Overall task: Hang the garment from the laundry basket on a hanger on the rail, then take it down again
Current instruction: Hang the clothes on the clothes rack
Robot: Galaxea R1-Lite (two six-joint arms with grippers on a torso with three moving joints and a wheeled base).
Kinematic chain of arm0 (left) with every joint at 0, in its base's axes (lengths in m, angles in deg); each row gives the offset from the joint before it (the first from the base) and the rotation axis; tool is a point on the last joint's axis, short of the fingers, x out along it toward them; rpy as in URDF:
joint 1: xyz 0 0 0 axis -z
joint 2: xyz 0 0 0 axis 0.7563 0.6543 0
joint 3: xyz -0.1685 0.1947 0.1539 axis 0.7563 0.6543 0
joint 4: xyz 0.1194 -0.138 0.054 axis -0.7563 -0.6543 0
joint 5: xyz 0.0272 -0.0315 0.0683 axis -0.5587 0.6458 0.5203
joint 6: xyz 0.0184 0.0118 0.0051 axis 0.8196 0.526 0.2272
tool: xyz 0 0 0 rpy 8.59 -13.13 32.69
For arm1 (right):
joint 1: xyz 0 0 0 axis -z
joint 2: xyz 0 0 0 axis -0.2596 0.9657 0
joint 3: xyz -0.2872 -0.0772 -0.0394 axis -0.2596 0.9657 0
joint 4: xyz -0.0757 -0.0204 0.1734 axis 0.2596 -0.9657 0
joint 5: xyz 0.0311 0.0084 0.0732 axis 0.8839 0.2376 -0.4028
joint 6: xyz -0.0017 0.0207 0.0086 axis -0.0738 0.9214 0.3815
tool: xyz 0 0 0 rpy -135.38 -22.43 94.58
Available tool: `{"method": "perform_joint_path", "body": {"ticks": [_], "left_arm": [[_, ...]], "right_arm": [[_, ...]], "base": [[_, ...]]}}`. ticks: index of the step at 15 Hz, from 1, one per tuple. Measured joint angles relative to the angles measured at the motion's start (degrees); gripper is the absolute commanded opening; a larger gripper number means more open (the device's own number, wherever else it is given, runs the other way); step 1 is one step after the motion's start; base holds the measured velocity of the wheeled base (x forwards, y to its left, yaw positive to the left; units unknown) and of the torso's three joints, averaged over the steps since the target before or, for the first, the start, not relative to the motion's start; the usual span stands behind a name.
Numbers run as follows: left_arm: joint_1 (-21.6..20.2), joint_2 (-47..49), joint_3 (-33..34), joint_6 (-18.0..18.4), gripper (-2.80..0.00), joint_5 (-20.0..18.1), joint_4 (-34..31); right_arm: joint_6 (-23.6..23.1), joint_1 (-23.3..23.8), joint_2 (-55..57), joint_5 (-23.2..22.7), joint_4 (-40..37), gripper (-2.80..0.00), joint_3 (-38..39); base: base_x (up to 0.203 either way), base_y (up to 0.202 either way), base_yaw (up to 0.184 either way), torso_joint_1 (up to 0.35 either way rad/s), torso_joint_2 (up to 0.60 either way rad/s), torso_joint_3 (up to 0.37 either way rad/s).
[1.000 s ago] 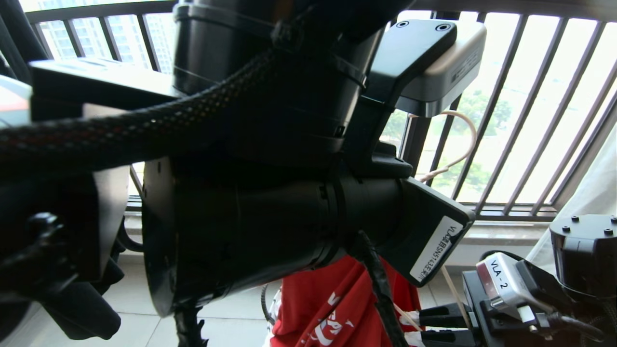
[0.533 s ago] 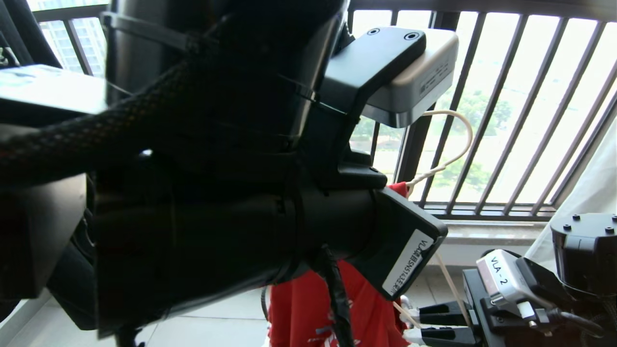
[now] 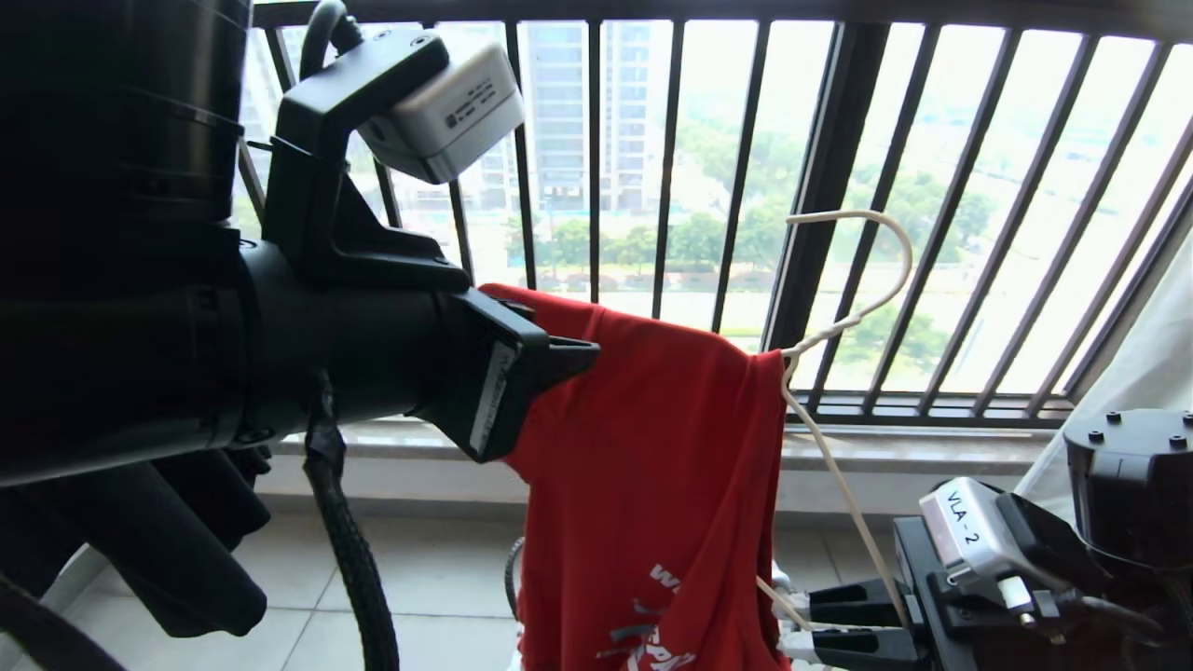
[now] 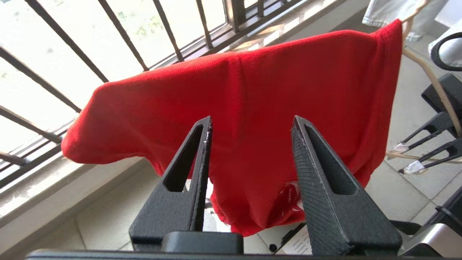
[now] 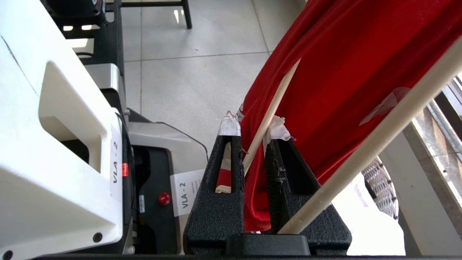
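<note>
Head view, left to right. Left gripper (image 3: 582,352) is at the shoulder of the garment (image 3: 643,447), level, fingers spread with nothing between them; the left wrist view shows red cloth beyond both fingertips (image 4: 205,124), not clamped. Judgement: it has let go of the dressed shoulder and is drawing away to the left. The garment drapes from that shoulder across to the hanger's twisted neck, print low on the chest. The hook stands free before the dark railing (image 3: 829,186); no rail is visible, so it is not yet hung. Right gripper (image 5: 253,142), low at right, pinches the hanger's thin bar together with a fold of red cloth, steadying the frame.
</note>
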Motion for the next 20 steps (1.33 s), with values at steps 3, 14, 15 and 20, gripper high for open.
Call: {"method": "perform_joint_path", "body": {"ticks": [3,14,15,20], "left_arm": [[-7.98,-1.58,0.12,3.33,-2.8,-3.02,-3.16],[-33.61,-3.23,-1.21,12.91,-2.8,-13.89,-0.99],[-34.56,-3.4,-1.41,13.18,-2.8,-15.44,-0.99],[-35.49,-4.47,-3.44,19.98,-2.8,-20.17,-4.98]], "right_arm": [[2.16,-0.44,-0.05,-0.03,-0.17,-2.8,-0.87],[3.5,-8.13,8.46,1.56,-0.73,-2.8,-13.39],[3.26,-8.72,8.79,1.92,-0.71,-2.8,-13.51],[-0.23,-11.03,9.02,2.1,-0.61,-2.8,-12.32]], "base": [[0.0,0.0,0.0,0.0,0.0,0.0],[0.0,0.0,0.0,0.0,0.0,0.0],[0.0,0.0,0.0,0.0,0.0,0.0],[0.0,0.0,0.0,0.0,0.0,0.0]]}}
